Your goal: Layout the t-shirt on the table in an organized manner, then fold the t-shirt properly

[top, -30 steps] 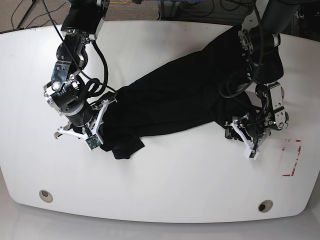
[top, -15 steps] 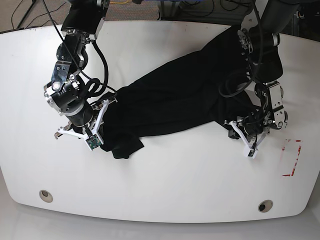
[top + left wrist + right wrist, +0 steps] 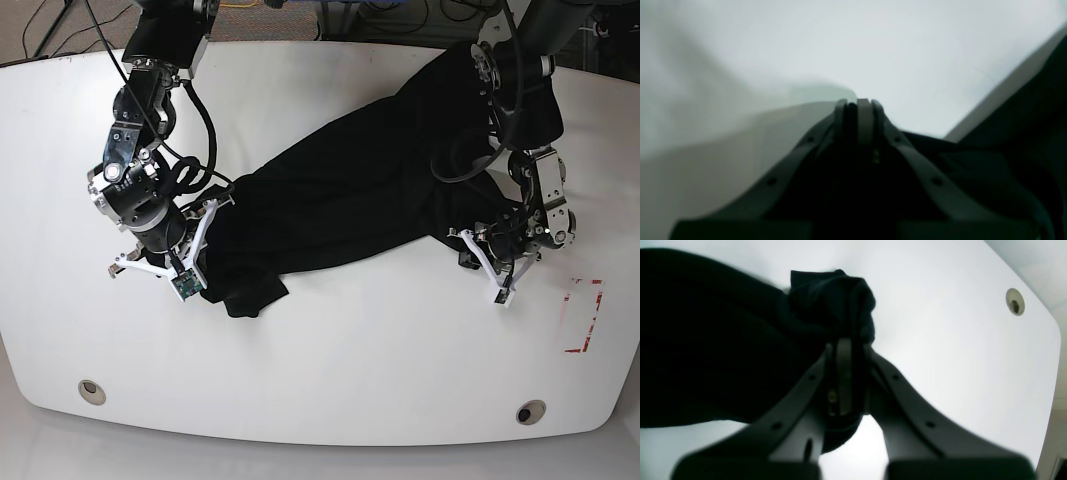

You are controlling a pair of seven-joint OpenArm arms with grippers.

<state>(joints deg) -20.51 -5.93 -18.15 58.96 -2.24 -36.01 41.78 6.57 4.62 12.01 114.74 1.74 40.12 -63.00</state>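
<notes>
A crumpled black cotton t-shirt [image 3: 350, 195] lies in a long diagonal band across the large white glossy table [image 3: 330, 350], running from a bunched end near the robot's right arm up toward the far edge beside the left arm; it is wrinkled and not spread flat; the right gripper [image 3: 190, 262], white-fingered on a black wrist, sits at the bunched lower end, and in the right wrist view [image 3: 845, 355] its jaws stand pressed together with a fold of the dark fabric [image 3: 830, 306] pinched between and heaped just beyond the tips; the left gripper [image 3: 497, 275] is at the other side of the cloth, just at its edge, and the left wrist view [image 3: 858, 106] shows its jaws closed tip to tip, with black cloth [image 3: 1017, 133] beside and beneath them, though that blurred view does not show whether any fabric is caught between them; the black left arm [image 3: 520, 100] with its looped cable overlaps the upper end of the shirt and hides part of it; a round grey grommet hole [image 3: 92, 390] sits near the front edge on one side, a second round grommet hole [image 3: 530, 411] on the other; a small red-outlined rectangle mark [image 3: 585, 315] lies on bare table near the left gripper, apart from the cloth; dark cables and floor [image 3: 400, 15] show beyond the far edge.
</notes>
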